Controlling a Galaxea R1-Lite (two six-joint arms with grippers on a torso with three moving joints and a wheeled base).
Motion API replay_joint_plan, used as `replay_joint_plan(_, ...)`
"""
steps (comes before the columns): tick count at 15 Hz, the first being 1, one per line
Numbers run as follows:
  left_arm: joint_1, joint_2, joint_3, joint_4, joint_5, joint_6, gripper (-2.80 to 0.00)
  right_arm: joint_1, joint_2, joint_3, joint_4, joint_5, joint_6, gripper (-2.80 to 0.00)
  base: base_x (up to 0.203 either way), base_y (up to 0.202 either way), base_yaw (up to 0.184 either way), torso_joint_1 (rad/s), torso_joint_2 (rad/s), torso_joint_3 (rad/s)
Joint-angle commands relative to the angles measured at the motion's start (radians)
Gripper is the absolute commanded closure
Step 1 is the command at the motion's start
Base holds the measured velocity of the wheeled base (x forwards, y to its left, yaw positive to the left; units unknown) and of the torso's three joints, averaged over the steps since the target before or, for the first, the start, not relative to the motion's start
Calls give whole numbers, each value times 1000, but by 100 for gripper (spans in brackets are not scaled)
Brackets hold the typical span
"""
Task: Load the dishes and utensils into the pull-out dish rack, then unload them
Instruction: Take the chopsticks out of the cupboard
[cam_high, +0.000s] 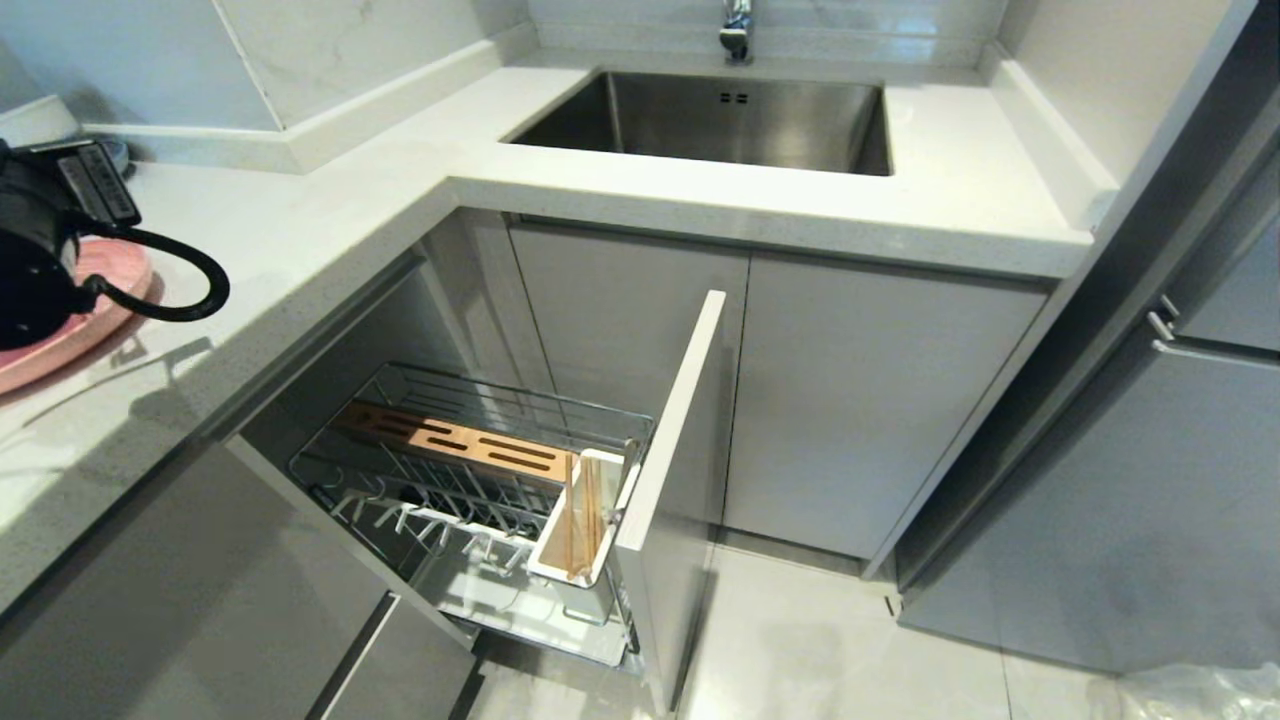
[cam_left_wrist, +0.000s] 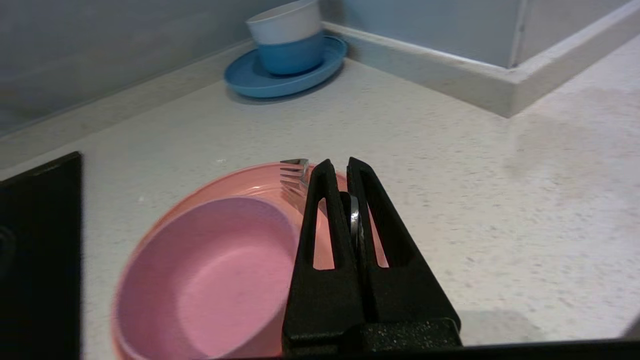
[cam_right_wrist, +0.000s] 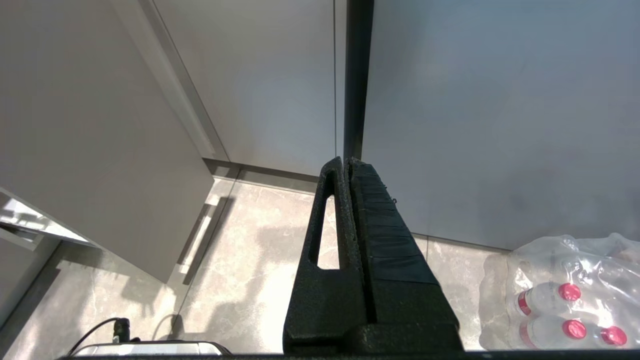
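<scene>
A speckled white tabletop (cam_left_wrist: 450, 165) carries a pink plate (cam_left_wrist: 240, 182) with a pink bowl (cam_left_wrist: 210, 270) sitting in it; well apart, by the backsplash, a blue plate (cam_left_wrist: 250, 82) holds a blue bowl (cam_left_wrist: 290, 55) with a white bowl (cam_left_wrist: 285, 22) nested inside

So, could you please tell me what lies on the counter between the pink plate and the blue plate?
Nothing: in the left wrist view, only bare speckled countertop separates the pink plate from the blue plate.
</scene>
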Motion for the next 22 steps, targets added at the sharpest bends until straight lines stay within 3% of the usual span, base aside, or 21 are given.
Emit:
replay_joint_plan(1,22,-22,12,-4,5,2,0,0,0,2,0,0,1,0,0,0,0,0,0,0)
replay_joint_plan(10,60,-11,78,-2,-1,-7,0,0,0,2,0,0,1,0,0,0,0,0,0,0)
replay_joint_plan(22,37,28,104,3,-59,-9,0,0,0,2,0,0,1,0,0,0,0,0,0,0)
